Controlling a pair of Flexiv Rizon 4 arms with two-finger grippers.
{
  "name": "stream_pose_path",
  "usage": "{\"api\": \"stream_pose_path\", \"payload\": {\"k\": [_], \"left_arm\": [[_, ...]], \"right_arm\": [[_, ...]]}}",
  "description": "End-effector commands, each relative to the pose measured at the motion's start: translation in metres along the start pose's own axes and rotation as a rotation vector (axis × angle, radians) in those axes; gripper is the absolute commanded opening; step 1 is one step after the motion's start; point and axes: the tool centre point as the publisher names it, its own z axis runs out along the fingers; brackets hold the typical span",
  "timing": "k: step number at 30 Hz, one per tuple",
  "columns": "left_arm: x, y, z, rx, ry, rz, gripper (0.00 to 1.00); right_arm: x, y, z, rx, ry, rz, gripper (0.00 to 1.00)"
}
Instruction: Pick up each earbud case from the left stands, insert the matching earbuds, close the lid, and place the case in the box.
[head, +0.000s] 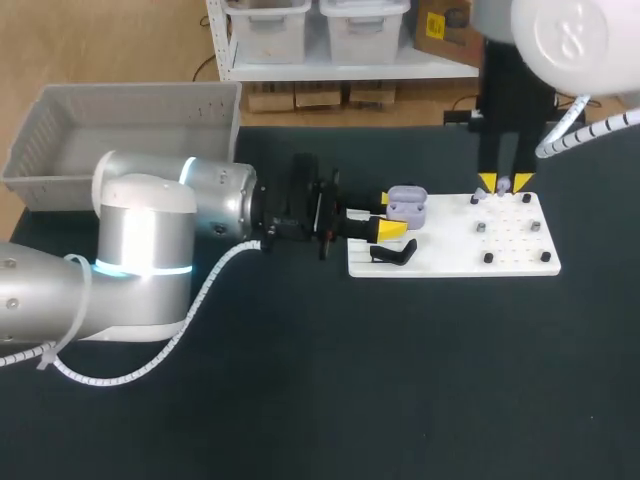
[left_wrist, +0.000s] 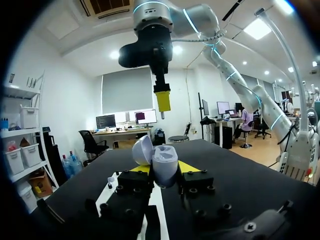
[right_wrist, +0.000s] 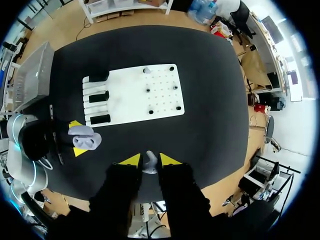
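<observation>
Your left gripper (head: 390, 214) clamps the open case (head: 406, 203) steady as target; your right gripper (right_wrist: 150, 160) pinches an earbud (right_wrist: 150, 165), raised for insertion.

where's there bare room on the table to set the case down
Widest bare patch: the black table on the robot's side of the white board. The grey box also looks empty. Crowded: the board's left edge, where the left pincer holds the open earbud case by the black stand; the right pincer with an earbud hangs over its far edge.
</observation>
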Motion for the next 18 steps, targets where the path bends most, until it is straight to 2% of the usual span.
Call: {"api": "stream_pose_path", "payload": {"k": [1, 14, 17, 18], "left_arm": [[0.000, 0.000, 0.001, -0.004, 0.000, 0.002, 0.00], [0.000, 0.000, 0.001, -0.004, 0.000, 0.002, 0.00], [0.000, 0.000, 0.001, -0.004, 0.000, 0.002, 0.00], [0.000, 0.000, 0.001, -0.004, 0.000, 0.002, 0.00]], "right_arm": [[0.001, 0.000, 0.000, 0.000, -0.002, 0.001, 0.00], [0.001, 0.000, 0.000, 0.000, -0.002, 0.001, 0.00], [0.009, 0.021, -0.019, -0.026, -0.046, -0.004, 0.00], [0.011, 0.027, -0.025, -0.010, -0.072, 0.003, 0.00]]}}
